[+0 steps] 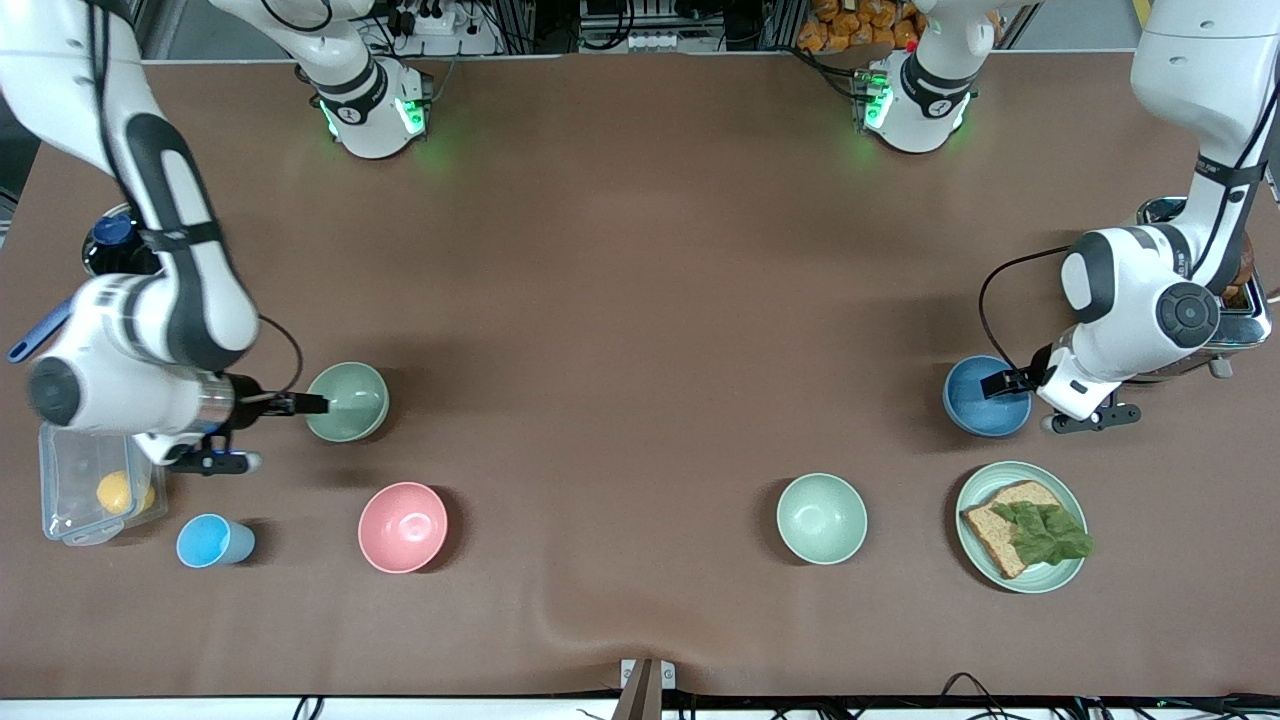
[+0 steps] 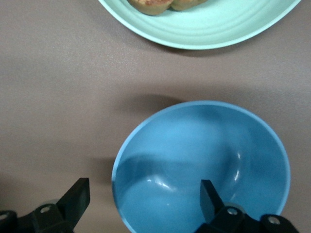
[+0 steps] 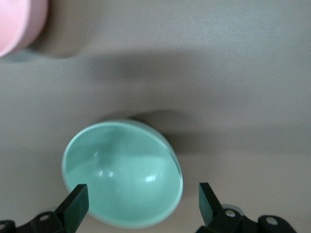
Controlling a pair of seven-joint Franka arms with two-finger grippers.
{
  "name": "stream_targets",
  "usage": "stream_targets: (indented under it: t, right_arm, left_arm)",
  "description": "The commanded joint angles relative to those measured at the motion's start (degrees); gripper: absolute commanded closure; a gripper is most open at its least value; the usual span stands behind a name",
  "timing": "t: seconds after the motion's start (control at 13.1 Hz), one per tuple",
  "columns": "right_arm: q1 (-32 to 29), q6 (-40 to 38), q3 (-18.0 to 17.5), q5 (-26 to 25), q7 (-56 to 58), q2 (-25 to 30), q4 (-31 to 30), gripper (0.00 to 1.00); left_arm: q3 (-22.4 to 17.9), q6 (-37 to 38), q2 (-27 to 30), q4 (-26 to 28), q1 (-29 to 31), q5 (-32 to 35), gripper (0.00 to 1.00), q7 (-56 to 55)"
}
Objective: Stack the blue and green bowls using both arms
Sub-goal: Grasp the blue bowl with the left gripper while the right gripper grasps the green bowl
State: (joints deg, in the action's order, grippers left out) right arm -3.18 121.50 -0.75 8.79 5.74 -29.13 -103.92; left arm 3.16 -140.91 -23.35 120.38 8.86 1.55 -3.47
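Two robot arms reach for bowls at either end of a brown table [image 1: 640, 250]. The right gripper [image 1: 318, 404] is moving toward the green bowl [image 1: 348, 401], still above its rim, which stands on the table toward the right arm's end, farther from the front camera than the pink bowl [image 1: 403, 527]. In the right wrist view its two dark fingers [image 3: 77, 204] stand wide apart on either side of the bowl's edge, clasping nothing.

The left gripper [image 1: 1008, 384] is at the blue bowl [image 1: 975, 403], which stands toward the left arm's end, just beside a toaster [image 1: 1235, 310] and farther from the front camera than a green plate [image 1: 975, 495] bearing bread [image 1: 1003, 530] and a lettuce leaf [image 1: 1045, 530]. The left wrist view shows its jaws spread fully, one finger [image 2: 210, 196] inside the bowl and the other outside the rim, not yet pinching the wall.

A paler mint bowl [image 1: 822, 518] stands between the pink bowl and the plate. A light-blue cup [image 1: 212, 541] and a clear plastic box [image 1: 80, 500] holding something yellow rest near the right arm.
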Motion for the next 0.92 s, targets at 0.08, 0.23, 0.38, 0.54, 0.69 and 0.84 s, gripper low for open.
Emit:
stream_targets:
  t: [0.08, 0.23, 0.38, 0.54, 0.69, 0.84]
  right_arm:
    - [0.1, 3.4, 0.0, 1.4, 0.7, 1.2, -4.4, 0.0]
    - [-0.3, 3.6, 0.0, 1.7, 2.8, 0.4, -5.5, 0.0]
    - [-1.0, 3.6, -0.1, 1.9, 4.0, -0.1, -5.7, 0.0]
    - [-1.1, 3.7, -0.1, 1.9, 4.1, -0.2, -5.9, 0.0]
    - [-1.1, 4.0, -0.1, 2.0, 4.4, -0.6, -6.6, 0.26]
    - [-1.2, 4.4, -0.1, 2.1, 5.8, -0.6, -6.8, 0.75]
  left_arm:
    - [0.2, -0.3, -0.8, -0.5, 1.4, 1.0, 0.02, 1.0]
    - [0.2, -0.3, -1.4, -0.7, 1.5, 1.0, 0.07, 1.0]
    - [0.2, -0.3, -1.4, -0.7, 1.5, 1.1, 0.16, 0.9]
    - [0.2, -0.3, -1.4, -0.7, 1.5, 1.1, 0.35, 0.9]
    - [0.2, -0.3, -1.4, -0.7, 1.4, 1.0, 0.75, 0.7]
    - [0.2, -0.1, -1.3, -0.7, 1.3, 1.1, 1.0, 0.9]
